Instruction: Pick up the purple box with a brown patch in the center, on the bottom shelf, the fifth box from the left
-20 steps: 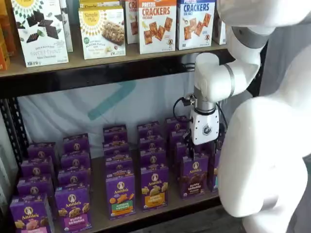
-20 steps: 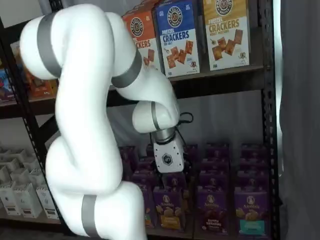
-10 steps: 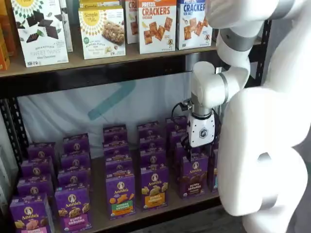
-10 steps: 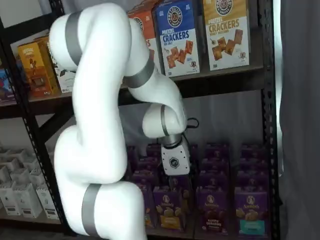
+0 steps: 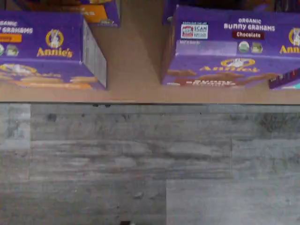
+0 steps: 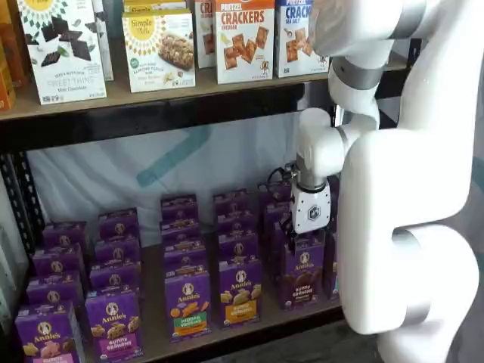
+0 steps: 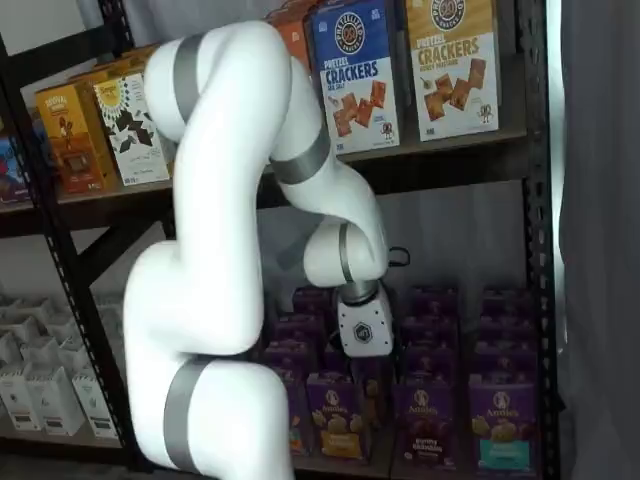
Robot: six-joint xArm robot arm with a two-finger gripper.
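The boxes stand in neat rows on the bottom shelf (image 6: 151, 344), fronts facing out, so each front box can be lifted from the shelf edge. The chocolate box (image 6: 302, 273) stands upright at the front of its row, long axis vertical, its brown-patched face turned outward; the wrist view shows its top and front (image 5: 229, 51) near the shelf lip, a yellow-banded box (image 5: 47, 49) well apart beside it. The hand (image 6: 301, 236) hangs in front of the shelf edge, lined up with the gap between the chocolate box and the yellow-banded one. Its fingers are mostly hidden, so I cannot tell how far it is open, but it holds nothing.
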